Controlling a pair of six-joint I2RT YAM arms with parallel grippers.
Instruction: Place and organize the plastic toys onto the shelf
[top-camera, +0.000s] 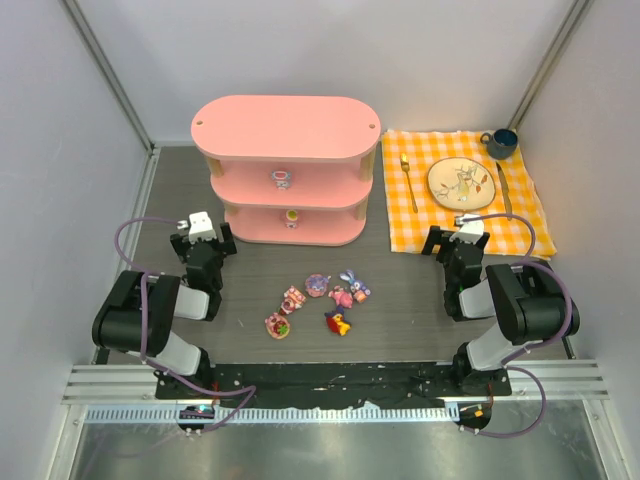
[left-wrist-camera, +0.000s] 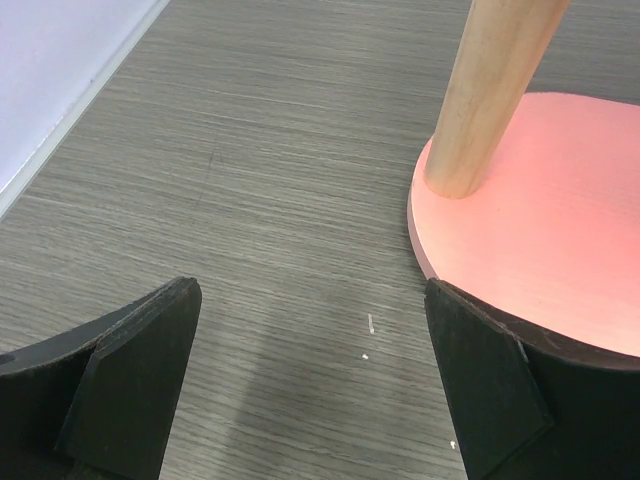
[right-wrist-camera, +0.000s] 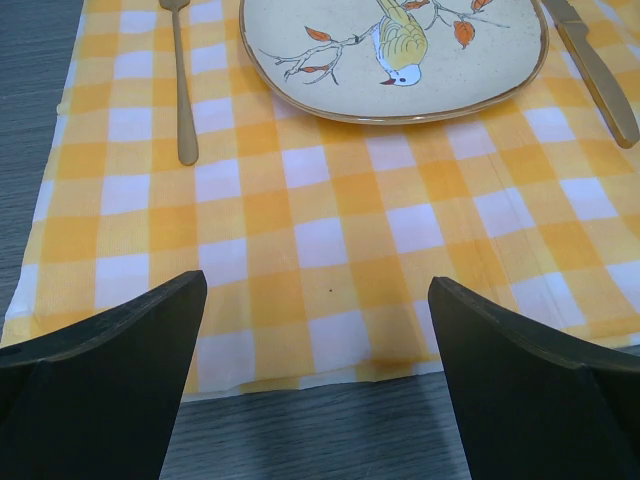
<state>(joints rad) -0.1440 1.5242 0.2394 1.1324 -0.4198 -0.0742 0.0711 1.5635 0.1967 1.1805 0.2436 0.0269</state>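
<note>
**A:** How does the left gripper (left-wrist-camera: 310, 370) stand?

**B:** Its jaws are spread wide with nothing between them. It sits low over the grey table (left-wrist-camera: 250, 150), just beside the left end of the shelf (top-camera: 285, 130). A wooden post (left-wrist-camera: 490, 90) and the rim of the bottom board lie just beyond its right finger.

**A:** And the right gripper (right-wrist-camera: 315, 370)?

**B:** Its jaws are also wide apart and empty. It is at the near edge of the orange checked cloth (right-wrist-camera: 330, 240), with a fork (right-wrist-camera: 180, 80), a bird plate (right-wrist-camera: 400, 60) and a knife (right-wrist-camera: 600, 70) farther off.

**A:** Which way does the shelf run?

**B:** It stands at far centre with its long axis left to right and its open tiers facing near. One toy (top-camera: 281, 178) sits on the middle tier and another (top-camera: 291, 216) on the bottom tier.

**A:** And the other toys (top-camera: 315, 305)?

**B:** They lie in a loose cluster on the table between the arms, near of the shelf. The cluster stretches from near left to far right. A blue-purple bunny (top-camera: 353, 284) is at the far right end and a red-yellow-purple one (top-camera: 338, 322) is on the near side. They are too small to tell which way they face.
</note>
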